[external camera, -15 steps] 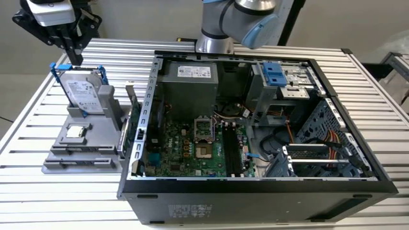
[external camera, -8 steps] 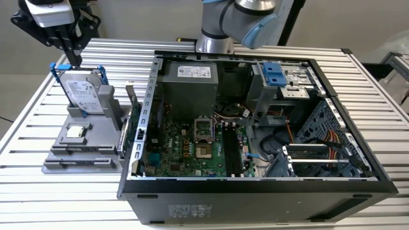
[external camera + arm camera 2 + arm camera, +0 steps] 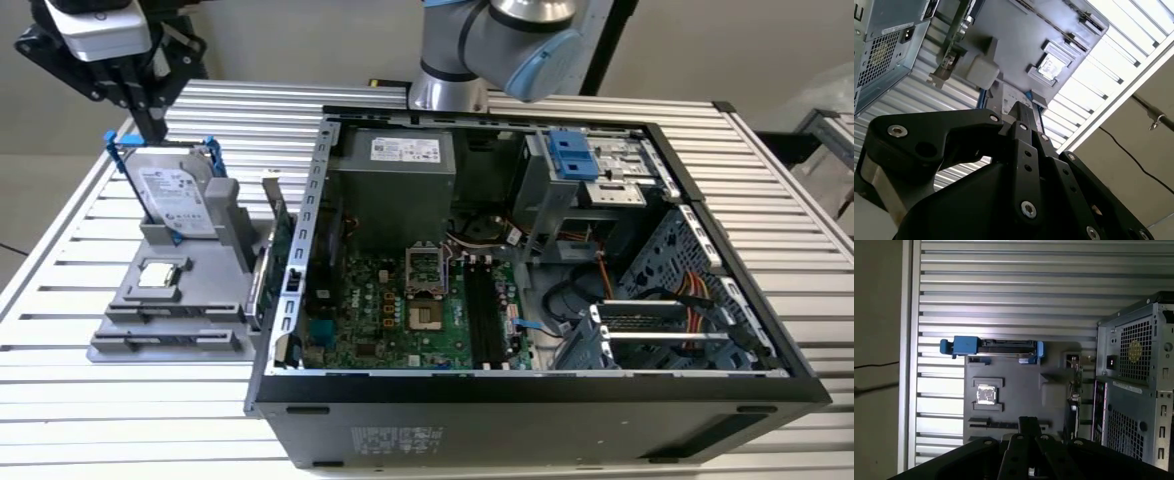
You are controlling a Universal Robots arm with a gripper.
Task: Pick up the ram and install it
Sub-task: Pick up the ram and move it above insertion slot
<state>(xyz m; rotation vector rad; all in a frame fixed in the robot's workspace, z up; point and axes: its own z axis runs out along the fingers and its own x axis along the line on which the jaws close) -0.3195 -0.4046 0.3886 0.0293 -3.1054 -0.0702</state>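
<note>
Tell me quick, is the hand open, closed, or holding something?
Hand: closed, with nothing held between its fingertips.

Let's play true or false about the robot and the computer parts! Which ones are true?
1. The hard drive lies flat. False: it stands upright in the gray holder.
2. The processor chip lies flat on the gray holder. True.
3. The computer case is closed. False: its side is open, showing the motherboard.
4. The gripper is outside the computer case, near the hard drive. True.
</note>
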